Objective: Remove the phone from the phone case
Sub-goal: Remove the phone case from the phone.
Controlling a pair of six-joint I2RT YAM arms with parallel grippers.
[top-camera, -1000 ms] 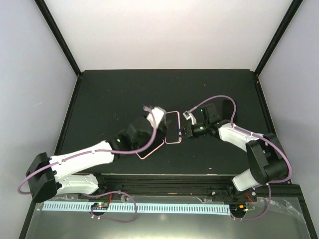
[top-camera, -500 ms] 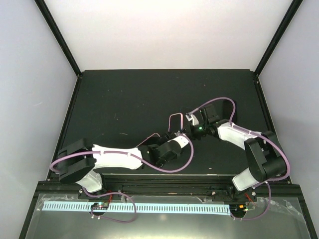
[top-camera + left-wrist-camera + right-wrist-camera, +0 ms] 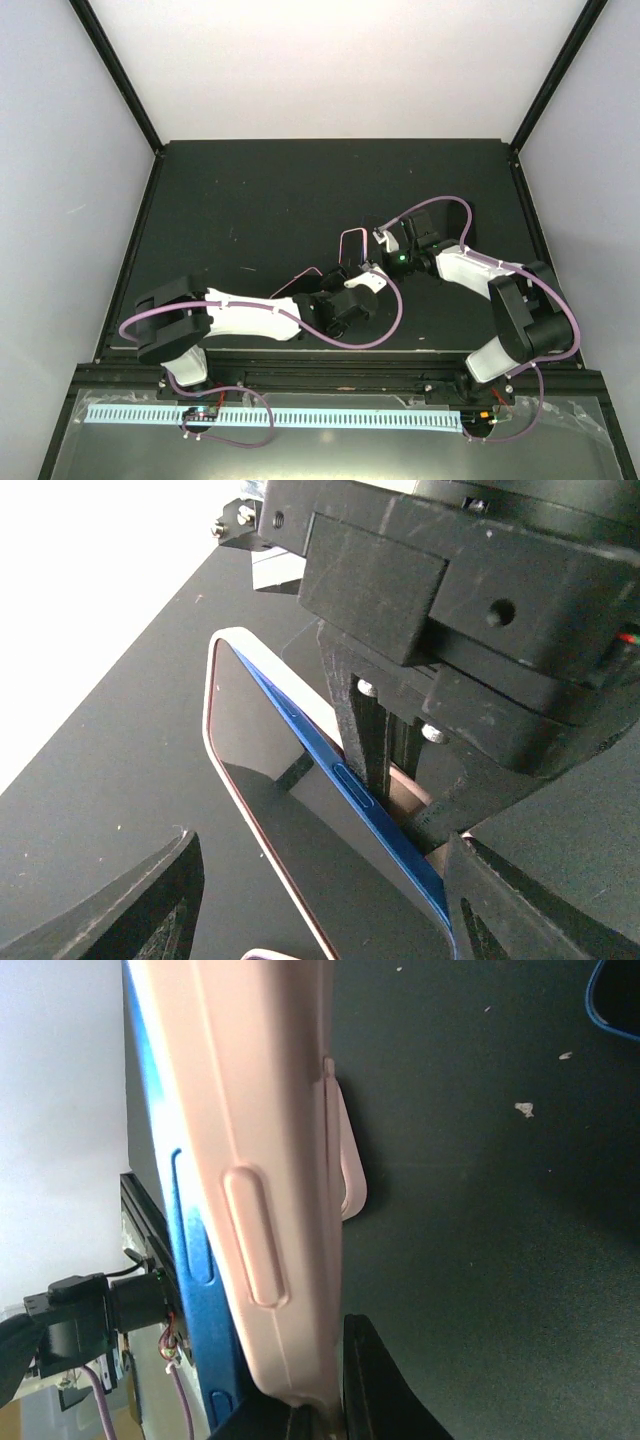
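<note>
The blue phone point(image 3: 300, 820), dark screen up, sits partly in the pink phone case point(image 3: 262, 1140). Its blue edge point(image 3: 192, 1245) stands proud of the case wall. My right gripper point(image 3: 300, 1395) is shut on the case's end and holds it tilted above the black table; in the top view it point(image 3: 373, 263) is right of centre, with the case point(image 3: 351, 238) as a thin pink outline. My left gripper point(image 3: 325, 850) is open, its jaws straddling the phone's near end from below. In the top view the left gripper point(image 3: 352, 285) is just in front of the case.
The black table point(image 3: 250, 200) has white walls at the back and sides and a black frame rail along the near edge. Purple cables loop off both wrists. A thin pink line point(image 3: 295, 281) lies left of the left wrist.
My left arm has swung from the left of the phone down to the near centre and now reaches up at it from below. The case has tipped slightly in the right gripper.
</note>
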